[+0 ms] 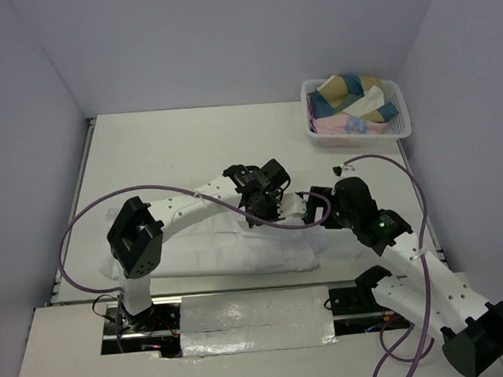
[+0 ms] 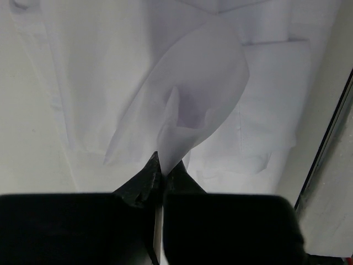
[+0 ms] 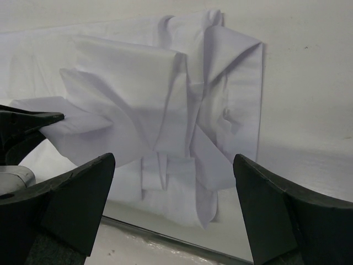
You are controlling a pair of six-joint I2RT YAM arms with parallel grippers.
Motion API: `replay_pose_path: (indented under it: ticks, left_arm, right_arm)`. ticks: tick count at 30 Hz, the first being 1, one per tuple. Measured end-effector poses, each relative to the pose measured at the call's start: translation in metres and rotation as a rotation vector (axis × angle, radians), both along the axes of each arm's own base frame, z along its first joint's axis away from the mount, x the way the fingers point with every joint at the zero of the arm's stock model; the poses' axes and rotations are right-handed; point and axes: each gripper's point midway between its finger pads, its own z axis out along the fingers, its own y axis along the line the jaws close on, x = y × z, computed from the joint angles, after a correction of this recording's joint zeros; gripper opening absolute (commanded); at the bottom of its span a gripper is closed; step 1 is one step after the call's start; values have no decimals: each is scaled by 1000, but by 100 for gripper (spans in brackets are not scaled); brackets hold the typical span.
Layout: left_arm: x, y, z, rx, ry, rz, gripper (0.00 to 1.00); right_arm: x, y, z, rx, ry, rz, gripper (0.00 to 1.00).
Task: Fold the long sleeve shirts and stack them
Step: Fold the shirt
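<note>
The soft, light shirt (image 2: pixel 193 99) is pinched at a fold, mid-frame, by the left pincer (image 2: pixel 164 168); the right pincer (image 3: pixel 174 163) is spread.

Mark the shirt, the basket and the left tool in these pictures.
shirt (image 1: pixel 238 252): top view, its flat middle.
basket (image 1: pixel 364 135): top view, front wall.
left tool (image 2: pixel 161 167): left wrist view, tips pinching a shirt fold.

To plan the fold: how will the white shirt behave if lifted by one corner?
Probably floppy: the white shirt curls limply from the shut left gripper. Likely light and thin, as the raised flap looks translucent. It may bunch rather than slide; creases already show.
</note>
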Motion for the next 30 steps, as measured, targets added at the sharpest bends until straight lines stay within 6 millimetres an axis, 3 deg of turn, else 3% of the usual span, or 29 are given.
replay_pose_path:
  ticks: [4, 10, 19, 30]
  left_arm:
    - [-8, -1, -5, 6, 13, -17, 18]
    - [-31, 3, -19, 40, 61, -97, 15]
    - [-55, 11, -9, 23, 65, -249, 13]
    - [-53, 1, -5, -20, 42, -314, 18]
  right_arm:
    - [-6, -2, -3, -9, 16, 6, 95]
    - [-12, -7, -9, -35, 43, 7, 95]
    - [-9, -11, -15, -9, 82, -71, 95]
    - [-9, -18, -10, 54, 87, -147, 95]
